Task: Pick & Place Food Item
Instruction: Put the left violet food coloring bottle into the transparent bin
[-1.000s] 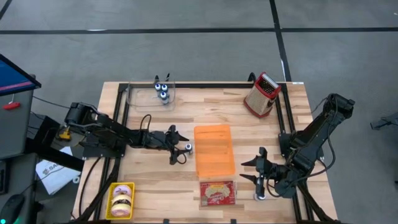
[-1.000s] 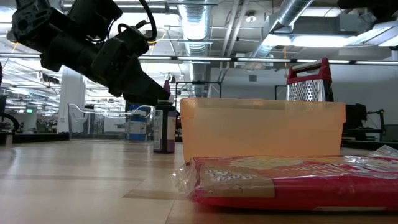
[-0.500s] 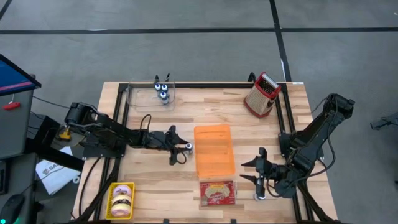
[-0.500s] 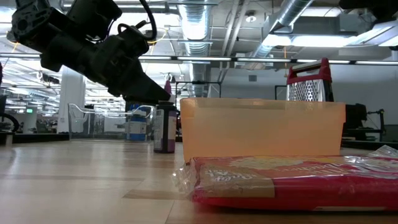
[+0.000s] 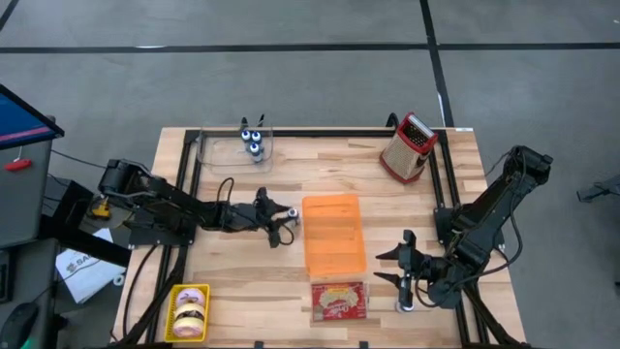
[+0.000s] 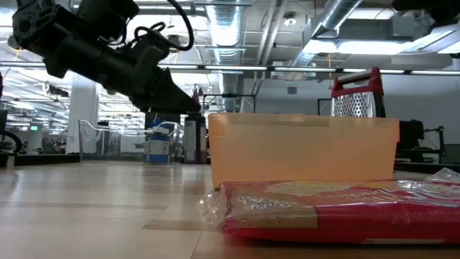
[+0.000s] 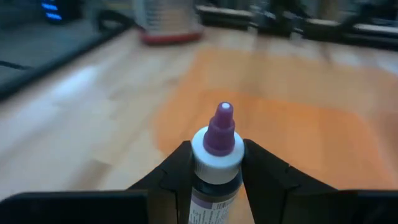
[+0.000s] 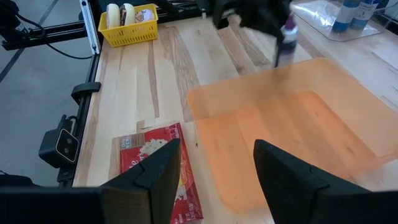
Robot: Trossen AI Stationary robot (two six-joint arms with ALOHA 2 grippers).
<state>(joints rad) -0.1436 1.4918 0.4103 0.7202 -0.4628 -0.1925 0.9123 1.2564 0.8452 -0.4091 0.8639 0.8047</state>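
The left gripper (image 5: pixel 282 215) is pinching the small purple-capped dropper bottle (image 7: pixel 216 167) mid-frame beside the orange plastic tray (image 5: pixel 333 233), still unfilled, while the right gripper (image 5: pixel 406 269) waits spread at lower right.

Even, bright overhead light falls on the pale wooden desk (image 5: pixel 242 262) in the high view, with only soft, short shadows under the arms, and that picture is sharp throughout. In the low view the ceiling strip lights (image 6: pixel 338 43) glare white, the left arm shows as a dark silhouette against them, and the red food packet (image 6: pixel 330 208) nearest the lens is slightly soft. The left wrist view is sharp only on the bottle (image 7: pixel 216 162) between the left gripper (image 7: pixel 214 171) fingers, while the orange tray (image 7: pixel 280 124) beyond it and the room behind are heavily blurred.
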